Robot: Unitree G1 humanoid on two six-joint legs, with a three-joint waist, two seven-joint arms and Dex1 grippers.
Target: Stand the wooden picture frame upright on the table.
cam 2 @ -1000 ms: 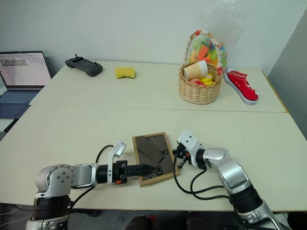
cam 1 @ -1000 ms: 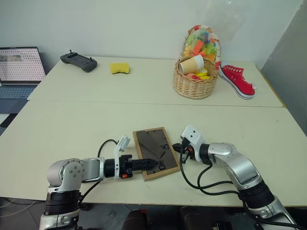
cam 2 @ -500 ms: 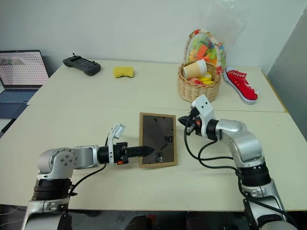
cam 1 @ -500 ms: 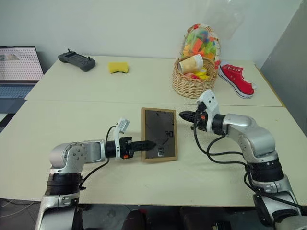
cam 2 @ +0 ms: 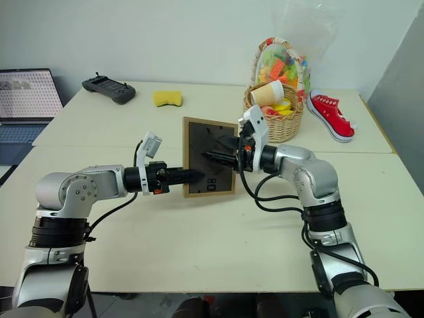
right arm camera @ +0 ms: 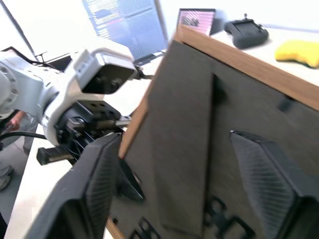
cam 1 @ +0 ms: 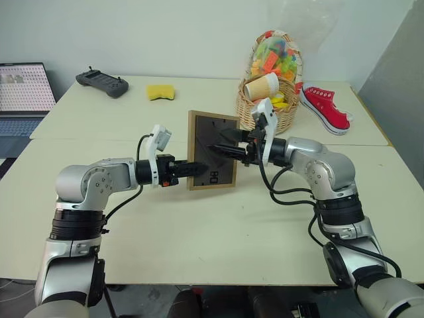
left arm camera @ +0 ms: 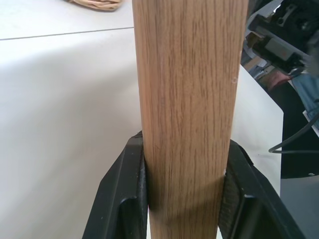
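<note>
The frame (cam 1: 212, 151) is up off the desk (cam 1: 199, 225) right now, held more or less vertical in mid-air over the middle, dark brown back facing the head camera with some black marks low down. The left tool (cam 1: 196, 168) comes in from 9 o'clock and is clamped on the frame's left edge near the bottom corner. In the left wrist view you can see both black fingers (left arm camera: 124, 199) pressed on either side of the light wood.

The right tool (cam 1: 222, 147) reaches in from 3 o'clock, and its two fingers are spread apart right in front of the frame's back. The right wrist view has the fingers (right arm camera: 264, 169) wide open with the dark backing between them. Can't tell if either finger actually touches the backing.

Farther back at about 1 o'clock from the frame there's a basket (cam 1: 267, 112) stuffed with colourful bits and a paper cup (cam 1: 260, 87), with a red shoe (cam 1: 324, 109) just to its right. At roughly 11 o'clock sits a yellow sponge (cam 1: 161, 92), a dark controller (cam 1: 101, 82) beyond it to the left, and a laptop (cam 1: 25, 89) at the far left edge.
</note>
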